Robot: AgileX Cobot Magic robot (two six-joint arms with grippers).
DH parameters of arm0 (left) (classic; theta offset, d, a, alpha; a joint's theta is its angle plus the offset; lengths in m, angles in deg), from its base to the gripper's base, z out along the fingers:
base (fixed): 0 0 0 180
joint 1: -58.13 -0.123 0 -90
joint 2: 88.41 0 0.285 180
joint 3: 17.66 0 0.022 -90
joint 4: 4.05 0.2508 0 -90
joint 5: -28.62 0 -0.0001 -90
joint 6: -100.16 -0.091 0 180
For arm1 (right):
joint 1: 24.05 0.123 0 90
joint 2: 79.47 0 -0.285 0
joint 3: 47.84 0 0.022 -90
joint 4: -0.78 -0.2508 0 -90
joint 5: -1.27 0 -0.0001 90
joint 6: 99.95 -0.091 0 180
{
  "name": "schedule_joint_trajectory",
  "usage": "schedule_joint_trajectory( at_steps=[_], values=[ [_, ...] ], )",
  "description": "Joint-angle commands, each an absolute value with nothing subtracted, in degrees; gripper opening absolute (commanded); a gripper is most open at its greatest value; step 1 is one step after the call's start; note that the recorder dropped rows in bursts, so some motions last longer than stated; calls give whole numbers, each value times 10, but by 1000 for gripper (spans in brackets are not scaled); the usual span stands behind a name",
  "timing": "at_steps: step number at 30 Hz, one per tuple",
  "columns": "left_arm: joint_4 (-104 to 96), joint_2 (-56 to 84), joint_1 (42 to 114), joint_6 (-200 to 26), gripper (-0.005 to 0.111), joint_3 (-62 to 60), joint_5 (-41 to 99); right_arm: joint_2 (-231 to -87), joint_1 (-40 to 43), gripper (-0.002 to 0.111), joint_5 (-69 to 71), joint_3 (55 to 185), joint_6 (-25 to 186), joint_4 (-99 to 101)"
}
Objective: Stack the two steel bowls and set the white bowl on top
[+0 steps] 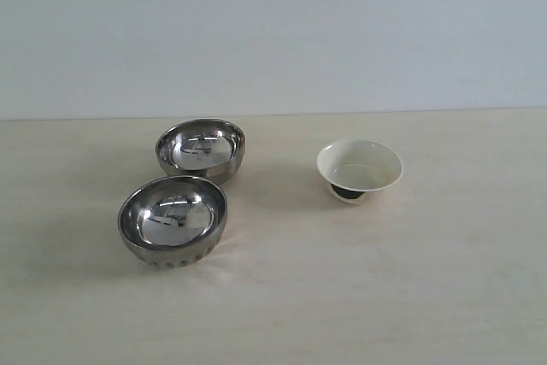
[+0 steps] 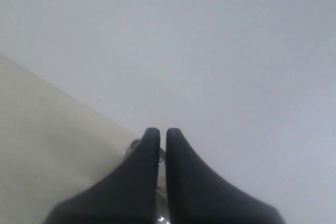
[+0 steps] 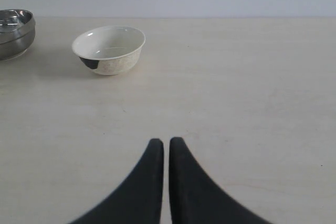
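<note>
Two steel bowls stand side by side on the table in the exterior view: one nearer (image 1: 172, 220), one behind it (image 1: 200, 149), both upright and touching or nearly so. The white bowl (image 1: 359, 170) stands apart to their right, upright; it also shows in the right wrist view (image 3: 108, 49), far ahead of my right gripper (image 3: 166, 141), which is shut and empty above bare table. A steel bowl (image 3: 16, 31) sits at that view's edge. My left gripper (image 2: 158, 131) is shut and empty; a sliver of steel bowl (image 2: 133, 146) peeks from behind its fingers. Neither gripper appears in the exterior view.
The pale wooden table (image 1: 410, 279) stretches wide around the bowls, and a plain white wall (image 1: 273, 32) rises behind its far edge.
</note>
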State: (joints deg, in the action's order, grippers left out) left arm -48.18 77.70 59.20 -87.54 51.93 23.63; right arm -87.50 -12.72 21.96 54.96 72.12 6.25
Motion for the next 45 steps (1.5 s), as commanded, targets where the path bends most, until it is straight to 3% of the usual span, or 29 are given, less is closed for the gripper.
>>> schedule_joint_trajectory(
  at_steps=[1,8,16,22,29,32,36,38,45],
  values=[
    [-483,640,594,-915,4,398,224,-873,-131,0,217,549,723,64],
    [-483,341,594,-981,4,135,94,-873,-131,0,217,549,723,64],
    [-473,156,594,-1084,4,-22,-70,-873,-131,0,217,549,723,64],
    [-417,59,594,-1077,4,-79,-100,-873,-131,0,217,549,723,64],
    [-388,-44,594,-1087,4,-86,-43,-873,-131,0,217,549,723,64],
    [-388,-91,594,-1103,18,-102,-30,-873,-131,0,217,549,723,64],
    [-389,-151,594,-1103,53,-142,-24,-873,-131,0,217,549,723,64],
    [-389,-178,594,-1086,64,-166,-21,-873,-131,0,217,549,723,64],
    [-389,-285,599,-1030,62,-281,-61,-873,-131,0,217,549,723,64]
  ],
)
